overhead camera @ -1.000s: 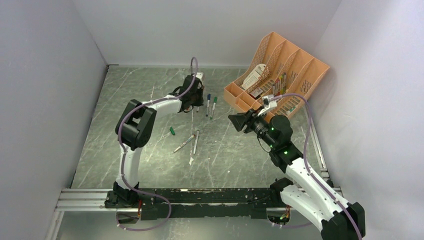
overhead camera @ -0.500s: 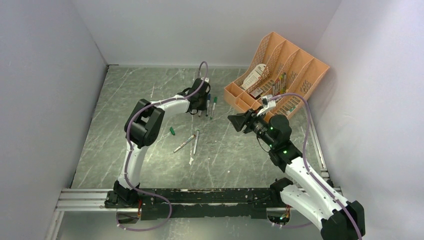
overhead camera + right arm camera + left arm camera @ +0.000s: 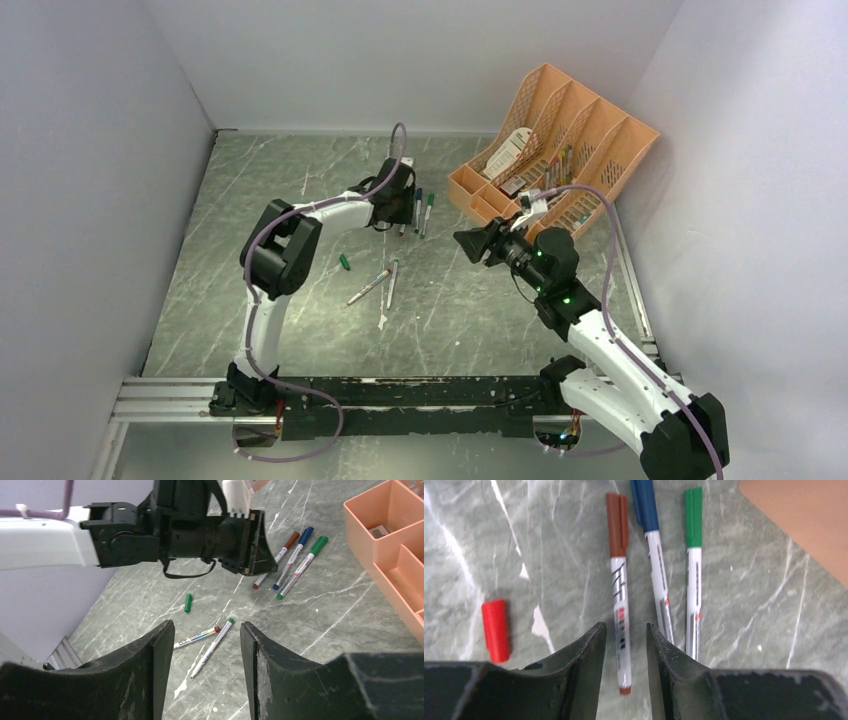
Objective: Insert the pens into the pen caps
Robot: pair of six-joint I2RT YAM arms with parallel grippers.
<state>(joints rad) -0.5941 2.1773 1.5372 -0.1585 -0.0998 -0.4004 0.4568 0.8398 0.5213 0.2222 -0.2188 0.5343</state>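
While left hand [image 3: 624, 630] stands with fingers apart and empty, astride the tail of the brown-capped pen [image 3: 619, 590], that pen looks finished. Likely next target: loose red cap [image 3: 495, 630], just left of the hand on the desk [image 3: 549, 540]. Approach square, grip mid-length, leave its mouth free. Cap is stubby, glossy red, lying flat. Right hand [image 3: 203, 630] is apart, empty, aloft.

Three capped pens are seen side by side on the green marbled counter [image 3: 749, 630]: a brown-capped pen [image 3: 619, 600], a blue-capped pen [image 3: 655, 565] and a green-capped pen [image 3: 693, 570]. The brown-capped pen's lower end is straddled, untouched, by the parted jaws of the left gripper [image 3: 624, 626]. A loose red cap [image 3: 495, 630] lies well to the left.
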